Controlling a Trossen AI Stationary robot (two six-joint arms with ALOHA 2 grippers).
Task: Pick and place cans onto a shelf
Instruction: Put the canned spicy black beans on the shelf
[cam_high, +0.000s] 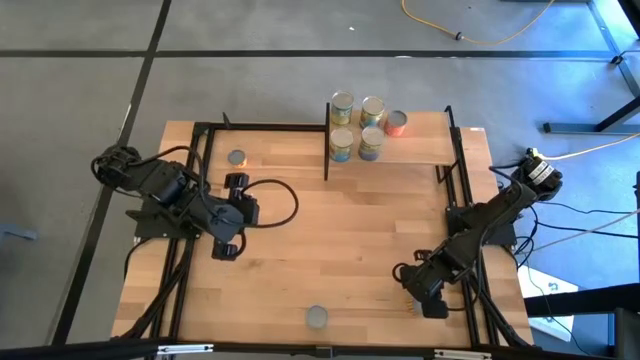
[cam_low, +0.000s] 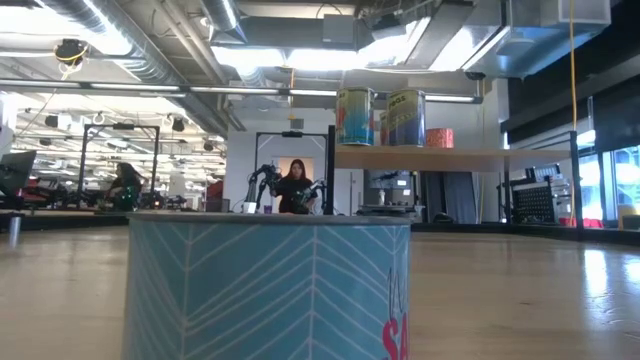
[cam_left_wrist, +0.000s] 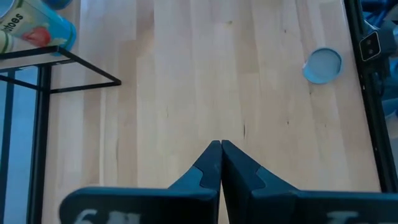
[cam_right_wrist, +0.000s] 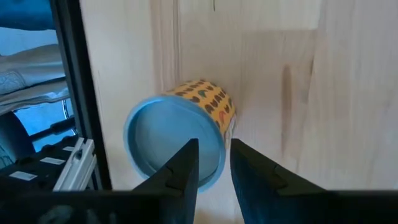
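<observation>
Counted from above: five small silvery-topped cylindrical tins (cam_high: 342, 105) on the light-wood shelf board (cam_high: 420, 150) at the table's far edge. Two more upright on the tabletop, one far left (cam_high: 236, 157), one front centre (cam_high: 317, 317).

Shown only by the right wrist view: an eighth, orange-yellow patterned tin (cam_right_wrist: 205, 102) standing upright at the right gripper (cam_right_wrist: 214, 146), fingers slightly apart, near the front right corner.

Left gripper (cam_left_wrist: 221, 146) over bare wood on the left, fingers pressed together.

Five cans (cam_high: 358, 128) upright on the shelf (cam_high: 420, 150).
</observation>
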